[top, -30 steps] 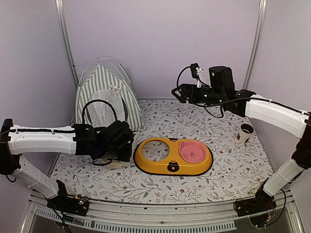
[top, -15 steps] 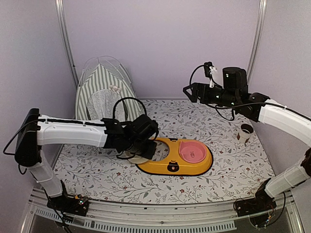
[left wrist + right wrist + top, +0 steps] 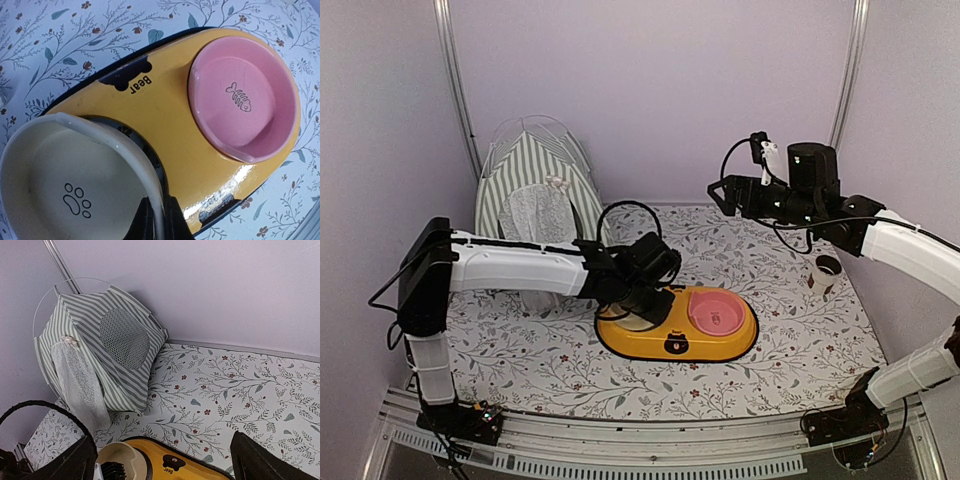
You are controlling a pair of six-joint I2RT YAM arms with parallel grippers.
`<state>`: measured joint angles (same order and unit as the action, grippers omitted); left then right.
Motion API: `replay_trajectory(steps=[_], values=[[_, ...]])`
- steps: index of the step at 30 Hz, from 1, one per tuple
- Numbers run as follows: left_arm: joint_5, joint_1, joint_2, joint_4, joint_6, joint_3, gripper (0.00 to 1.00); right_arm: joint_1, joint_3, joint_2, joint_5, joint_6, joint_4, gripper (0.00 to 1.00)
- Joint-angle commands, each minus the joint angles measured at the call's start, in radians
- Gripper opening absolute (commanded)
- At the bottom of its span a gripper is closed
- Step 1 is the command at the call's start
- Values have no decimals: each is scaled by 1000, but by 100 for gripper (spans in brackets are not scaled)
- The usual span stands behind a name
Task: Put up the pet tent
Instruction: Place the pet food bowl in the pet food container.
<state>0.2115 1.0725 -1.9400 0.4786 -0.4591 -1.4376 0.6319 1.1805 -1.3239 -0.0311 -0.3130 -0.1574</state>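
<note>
The pet tent (image 3: pixel 535 195) stands at the table's (image 3: pixel 520 370) far left corner. I judge it light and soft (fabric dents, poles (image 3: pixel 80 278) flex), so I'd pinch a pole seam. My left gripper (image 3: pixel 159 220) clamps the cream bowl (image 3: pixel 60 185) rim, while my right gripper (image 3: pixel 722 196) hangs wide apart.

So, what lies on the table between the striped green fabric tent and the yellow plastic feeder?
Only bare floral tablecloth lies before the striped tent, shown in the right wrist view; in the top view the left arm crosses above it.
</note>
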Motion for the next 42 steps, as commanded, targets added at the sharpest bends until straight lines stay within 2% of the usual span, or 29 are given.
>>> replay_trajectory(steps=[1, 18, 39, 42], values=[[-21, -12, -59, -45, 50, -71, 0, -7, -2, 24, -10, 15, 2, 96], [2, -15, -76, -9, 16, -52, 0, -8, -4, 15, 7, 6, -5, 97], [34, -16, -100, 65, 8, -69, 0, -9, 66, -93, 56, 7, -35, 97], [25, -16, -103, 66, 16, -72, 10, -9, 64, -95, 58, 3, -36, 97]])
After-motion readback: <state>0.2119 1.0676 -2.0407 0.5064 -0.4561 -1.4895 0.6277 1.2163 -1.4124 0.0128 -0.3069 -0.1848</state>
